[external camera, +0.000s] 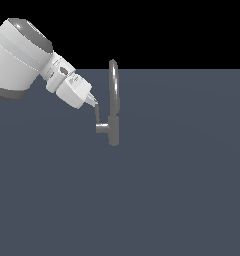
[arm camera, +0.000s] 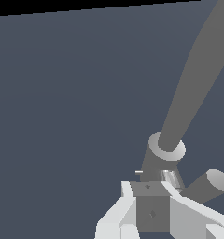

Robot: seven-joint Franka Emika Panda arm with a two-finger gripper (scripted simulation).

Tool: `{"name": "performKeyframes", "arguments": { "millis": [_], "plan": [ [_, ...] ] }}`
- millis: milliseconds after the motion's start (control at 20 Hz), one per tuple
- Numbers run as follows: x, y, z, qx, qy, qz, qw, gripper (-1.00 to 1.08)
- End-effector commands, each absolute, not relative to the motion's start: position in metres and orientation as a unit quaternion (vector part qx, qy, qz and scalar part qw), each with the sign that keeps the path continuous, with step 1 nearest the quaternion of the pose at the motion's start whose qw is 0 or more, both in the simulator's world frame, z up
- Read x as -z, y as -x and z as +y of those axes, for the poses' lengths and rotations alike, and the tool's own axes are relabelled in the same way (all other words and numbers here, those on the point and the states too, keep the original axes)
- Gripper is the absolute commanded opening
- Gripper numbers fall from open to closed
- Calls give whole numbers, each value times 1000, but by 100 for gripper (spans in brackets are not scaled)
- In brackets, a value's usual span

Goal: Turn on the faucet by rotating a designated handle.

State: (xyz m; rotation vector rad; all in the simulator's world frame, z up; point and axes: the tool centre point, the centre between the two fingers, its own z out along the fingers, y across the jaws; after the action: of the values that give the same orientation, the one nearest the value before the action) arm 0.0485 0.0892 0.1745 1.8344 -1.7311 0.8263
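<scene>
The faucet (external camera: 113,102) is a slim grey tap that stands upright with a tall narrow arched spout. Its handle (external camera: 101,128) is a short stub that sticks out toward the exterior view's left, with a thin lever rising from its end. My gripper (external camera: 94,103) comes down from the upper left, and its tips stand apart on either side of the top of that lever. In the wrist view the faucet (arm camera: 198,70) runs as a long shaft away from my gripper (arm camera: 151,187), and the handle's lever shows as a grey block between the fingers. The top of the lever is held between the fingers.
The faucet stands on a flat dark blue-grey floor (external camera: 182,190) that reaches to a black horizon. The bulky white arm link (external camera: 19,57) fills the upper left of the exterior view.
</scene>
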Motion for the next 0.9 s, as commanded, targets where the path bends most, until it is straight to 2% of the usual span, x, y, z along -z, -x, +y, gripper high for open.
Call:
{"name": "performKeyframes", "arguments": {
  "millis": [0,350,850],
  "plan": [
    [-163,-50,83,-298,-666,-639,243,-100],
    [-159,-50,80,-297,-664,-642,244,-100],
    [-166,-20,78,-297,-664,-642,244,-100]
  ]
}}
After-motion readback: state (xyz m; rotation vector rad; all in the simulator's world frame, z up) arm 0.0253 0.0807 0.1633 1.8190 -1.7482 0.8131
